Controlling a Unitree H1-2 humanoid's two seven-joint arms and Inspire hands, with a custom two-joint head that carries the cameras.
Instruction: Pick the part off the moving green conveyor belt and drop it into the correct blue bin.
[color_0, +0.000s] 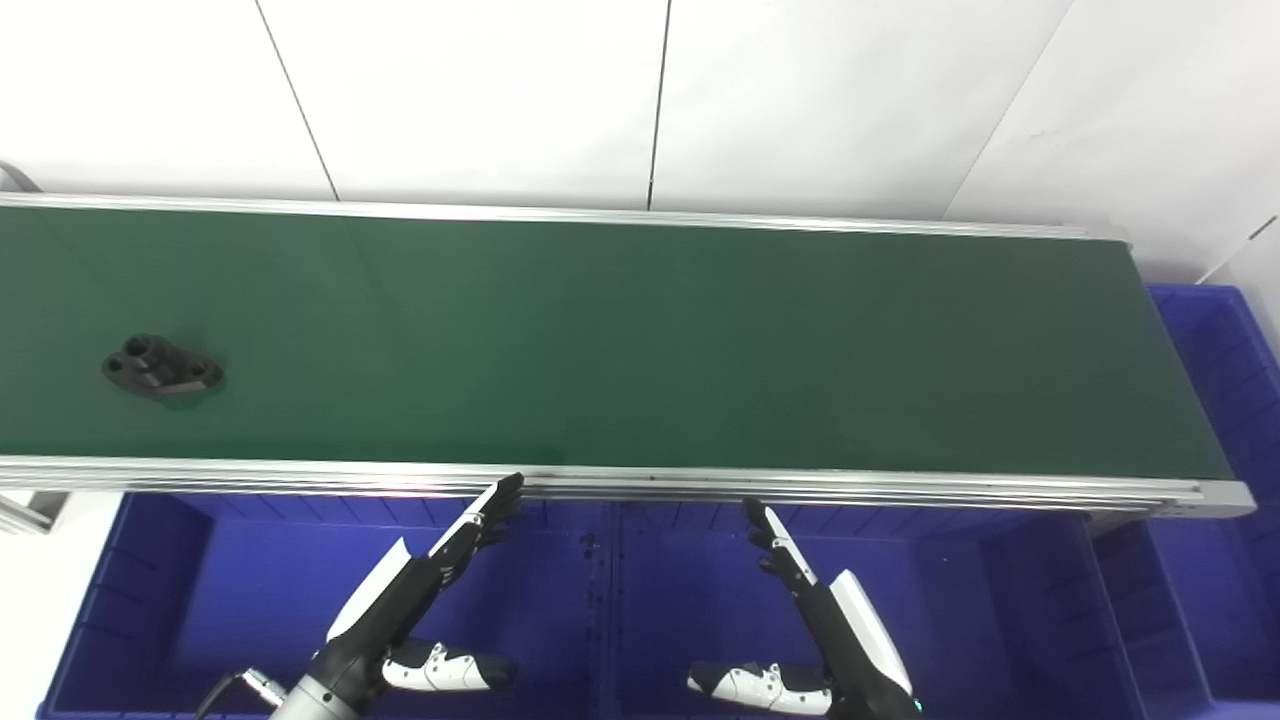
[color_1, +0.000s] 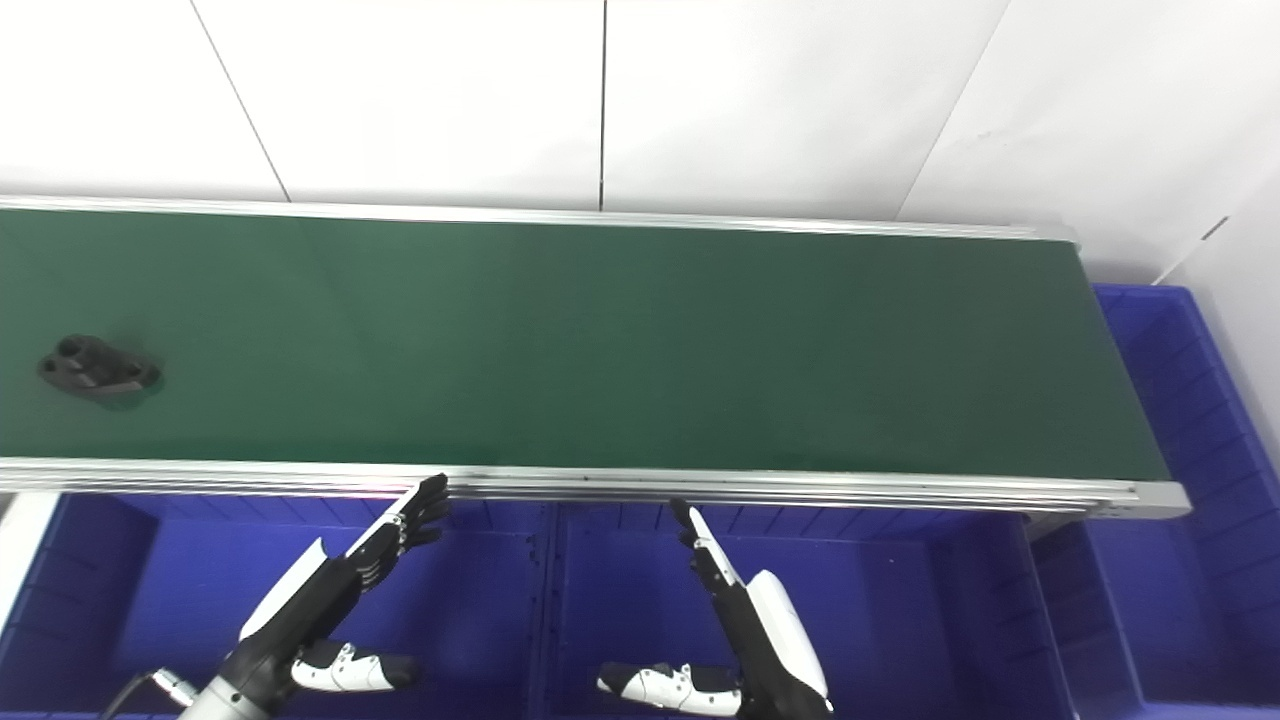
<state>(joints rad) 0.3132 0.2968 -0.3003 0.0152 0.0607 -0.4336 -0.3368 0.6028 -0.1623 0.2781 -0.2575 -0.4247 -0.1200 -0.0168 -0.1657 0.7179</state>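
You are at the waiting step: the black part (color_0: 160, 366) lies flat on the green conveyor belt (color_0: 640, 340) at its far left end, well apart from both hands. It looks like a small bracket with round holes and rounded lugs, matte and dark. Your left hand (color_0: 430, 570) and right hand (color_0: 810, 590) hover over the blue bins (color_0: 620, 600) below the belt's near rail, fingers (color_0: 497, 503) apart and extended, holding nothing. Next, reach the left hand over the rail and time a grasp on the part.

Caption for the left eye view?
Black part rides the green conveyor belt far left; both open hands wait above blue bins.
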